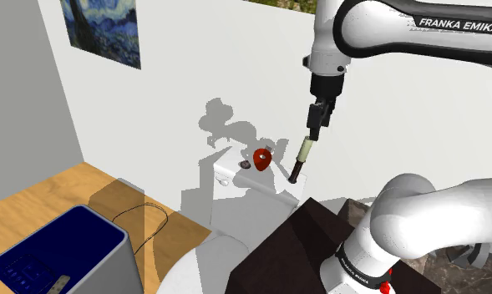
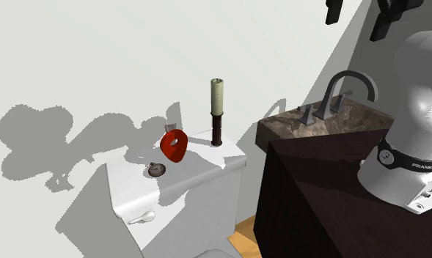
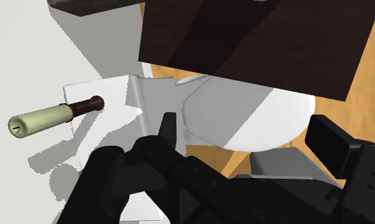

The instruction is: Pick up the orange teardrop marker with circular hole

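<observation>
Gripper (image 1: 317, 125), spread & empty, hangs above & apart from red teardrop marker (image 1: 262, 159).

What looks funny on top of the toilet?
The red teardrop marker stands up on its edge on the toilet tank lid instead of lying flat. Beside it a tall stick stands upright, and a small round dark thing lies flat. Nothing looks spilled or broken.

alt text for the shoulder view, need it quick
A red teardrop marker with a round hole sits on a white toilet tank, beside a small dark disc and an upright pale-handled tool. In this view the black end effector hangs just above the tool.
</observation>
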